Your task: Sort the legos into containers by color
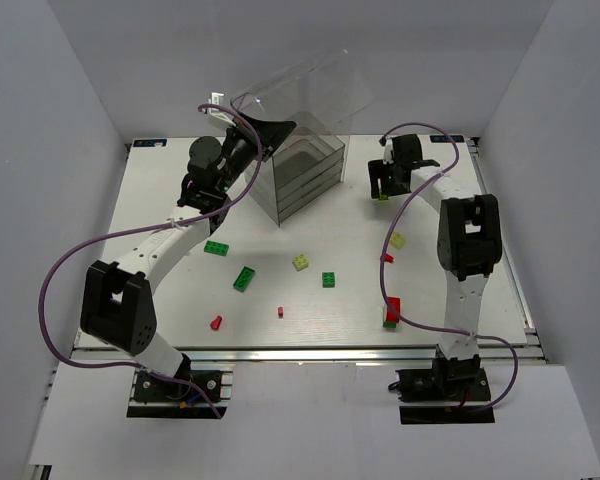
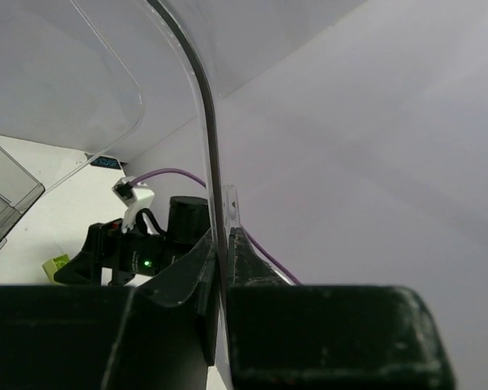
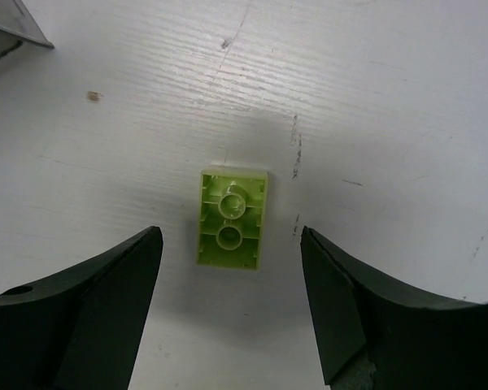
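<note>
My right gripper (image 1: pixel 384 186) (image 3: pixel 230 237) hangs open just over the table, right of the containers (image 1: pixel 306 174). A pale yellow-green lego (image 3: pixel 232 218) lies upside down on the table between its fingers, touching neither. My left gripper (image 1: pixel 267 131) (image 2: pixel 220 258) is shut on the edge of the tall clear hood (image 1: pixel 305 92) (image 2: pixel 202 114) above the stacked drawers. More legos lie loose in front: dark green ones (image 1: pixel 217 248) (image 1: pixel 244 278) (image 1: pixel 328 279), yellow-green ones (image 1: pixel 301 262) (image 1: pixel 397 240), and red ones (image 1: pixel 216 322) (image 1: pixel 280 311) (image 1: pixel 387 258) (image 1: pixel 392 306).
White walls close in the table (image 1: pixel 160 230) on three sides. A corner of a grey drawer (image 3: pixel 12 28) shows at the top left of the right wrist view. Purple cables loop off both arms. The left wrist view catches the right gripper's body (image 2: pixel 134 256) beyond the hood.
</note>
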Controlling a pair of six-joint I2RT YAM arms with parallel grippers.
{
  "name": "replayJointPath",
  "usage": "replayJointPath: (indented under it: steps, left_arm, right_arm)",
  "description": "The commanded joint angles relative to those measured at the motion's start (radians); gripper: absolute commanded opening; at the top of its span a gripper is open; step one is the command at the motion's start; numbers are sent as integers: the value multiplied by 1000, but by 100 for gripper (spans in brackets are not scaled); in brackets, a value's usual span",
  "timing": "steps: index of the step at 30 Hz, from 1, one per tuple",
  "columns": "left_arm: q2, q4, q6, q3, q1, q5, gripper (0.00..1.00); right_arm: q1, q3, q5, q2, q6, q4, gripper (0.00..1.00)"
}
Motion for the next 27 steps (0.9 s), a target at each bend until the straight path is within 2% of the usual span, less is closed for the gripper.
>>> replayJointPath:
  steps: [1,8,12,13,15,16,18,19,21,22,23,27]
  left_arm:
    - [-57,67,0,23,8,-14,17]
    - [-64,69,-3,13,8,-13,17]
    - [-67,69,-3,5,8,-14,17]
    - [-70,69,-3,3,8,-17,17]
    - [-70,69,-3,0,8,-19,17]
    - [-73,71,-3,0,8,-20,17]
    - [-74,71,-4,-1,8,-19,17]
    - [-74,72,-6,-1,8,-20,17]
    - [-76,72,-4,-1,8,-19,17]
    - [-74,75,-6,-1,8,-19,17]
    - [-74,84,-10,-3,8,-20,17]
    - [-70,106,-26,-7,8,-23,17]
  right_arm:
    - [5,54,40,22,-26,-3,74]
    - [14,69,52,69,-39,22,66]
    - [13,66,29,82,-50,23,55]
    - [10,63,24,81,-53,22,47]
    - [4,52,15,72,-58,19,38]
    - [5,46,15,54,-61,22,30]
    - [-1,16,-46,17,-76,39,22]
    - [-4,-6,-71,-41,-79,52,10]
    - [-13,-108,-219,-123,-86,106,4]
    - [-16,-160,-286,-217,-90,205,2]
    - [-24,-254,-457,-261,-111,247,2]
    - [-12,-423,-762,-408,-125,454,0]
